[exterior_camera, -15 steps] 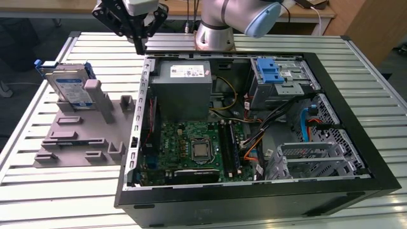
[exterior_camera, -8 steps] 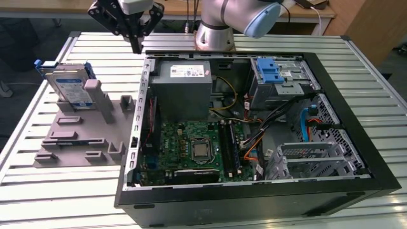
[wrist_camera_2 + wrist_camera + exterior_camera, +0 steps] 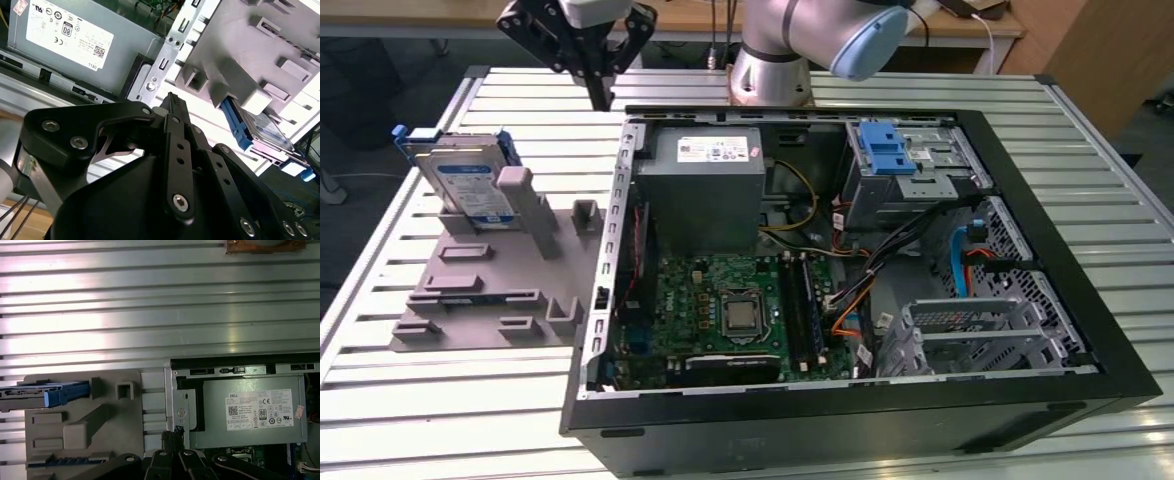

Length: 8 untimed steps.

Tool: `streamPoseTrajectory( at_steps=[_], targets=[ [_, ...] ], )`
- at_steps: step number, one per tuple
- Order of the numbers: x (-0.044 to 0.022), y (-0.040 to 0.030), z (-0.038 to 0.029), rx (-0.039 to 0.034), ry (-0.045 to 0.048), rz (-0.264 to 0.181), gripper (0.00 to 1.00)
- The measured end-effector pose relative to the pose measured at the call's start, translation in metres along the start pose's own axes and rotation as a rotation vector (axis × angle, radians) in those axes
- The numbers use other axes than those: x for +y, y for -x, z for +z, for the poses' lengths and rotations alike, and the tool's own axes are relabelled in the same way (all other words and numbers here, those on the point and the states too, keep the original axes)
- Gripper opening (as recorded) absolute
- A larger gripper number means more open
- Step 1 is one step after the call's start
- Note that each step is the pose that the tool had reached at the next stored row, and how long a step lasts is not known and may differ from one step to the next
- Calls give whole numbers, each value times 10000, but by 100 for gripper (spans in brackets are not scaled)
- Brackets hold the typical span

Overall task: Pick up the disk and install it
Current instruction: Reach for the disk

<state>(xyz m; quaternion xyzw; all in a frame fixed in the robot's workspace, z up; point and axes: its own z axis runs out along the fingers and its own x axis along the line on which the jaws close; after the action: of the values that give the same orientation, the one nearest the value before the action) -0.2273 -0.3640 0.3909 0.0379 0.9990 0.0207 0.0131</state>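
With our end effector (image 3: pixel 600 98) clenched, empty and well apart from the disk (image 3: pixel 464 182) standing in its grey holder (image 3: pixel 487 300), we judged pickup unstarted, needing an opened grip astride it.

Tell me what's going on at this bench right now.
A robot arm's gripper, shut and empty, hangs above the table by a corner of the open computer case. The disk stands on edge in the grey holder beside the case, apart from the gripper and not yet installed.
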Motion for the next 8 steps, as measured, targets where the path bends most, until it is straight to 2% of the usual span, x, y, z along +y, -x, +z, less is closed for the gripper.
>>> streamPoseTrajectory(
  at_steps=[8],
  targets=[
    [29, -85, 1, -1, -1, -1, 11]
  ],
)
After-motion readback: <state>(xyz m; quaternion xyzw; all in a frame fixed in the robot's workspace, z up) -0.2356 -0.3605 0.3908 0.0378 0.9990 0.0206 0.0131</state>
